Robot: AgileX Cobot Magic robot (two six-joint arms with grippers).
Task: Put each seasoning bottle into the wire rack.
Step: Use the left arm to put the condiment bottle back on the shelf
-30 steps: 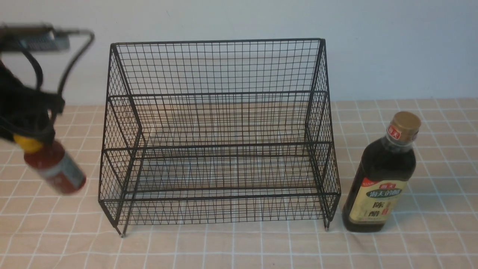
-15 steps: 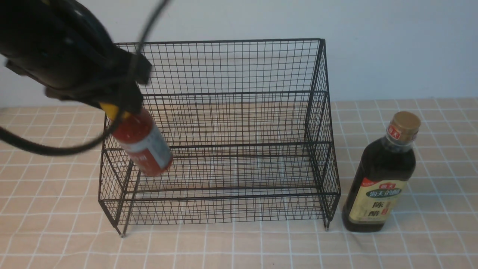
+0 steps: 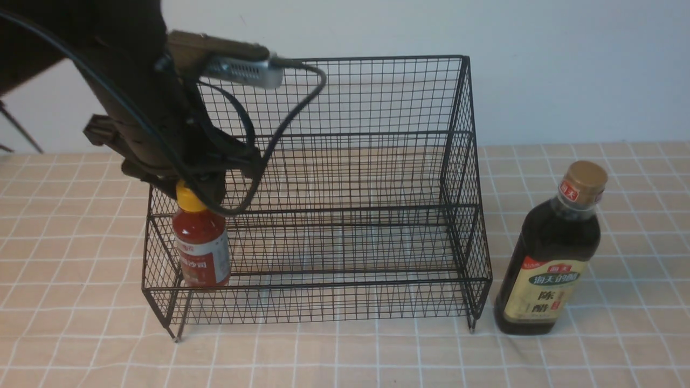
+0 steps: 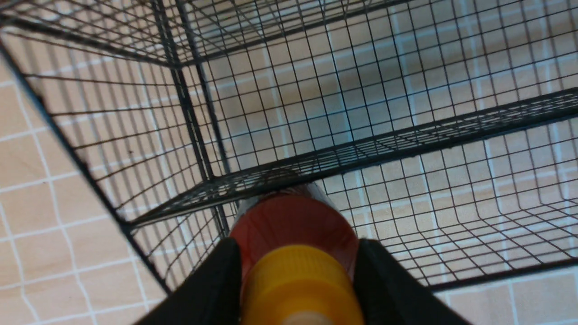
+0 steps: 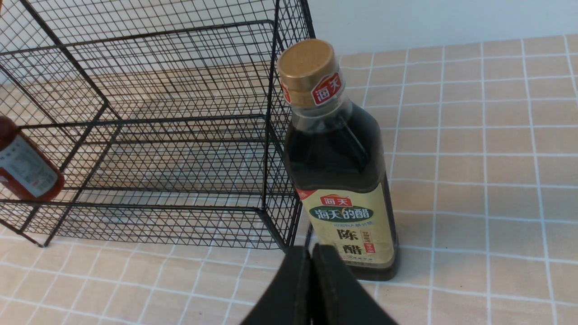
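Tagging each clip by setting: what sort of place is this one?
Probably a staged tabletop imitating a kitchen counter, not a real kitchen: a checked tablecloth against a plain wall, with a wire rack, a red sauce bottle and a vinegar bottle.

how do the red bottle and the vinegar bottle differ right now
The red bottle is short with a yellow cap; the vinegar bottle is taller, dark, gold-capped. The red bottle is inside the rack's front tier, the vinegar bottle on the table beside the rack. Left fingers grip the red bottle; nothing holds the vinegar bottle. Both stand upright.
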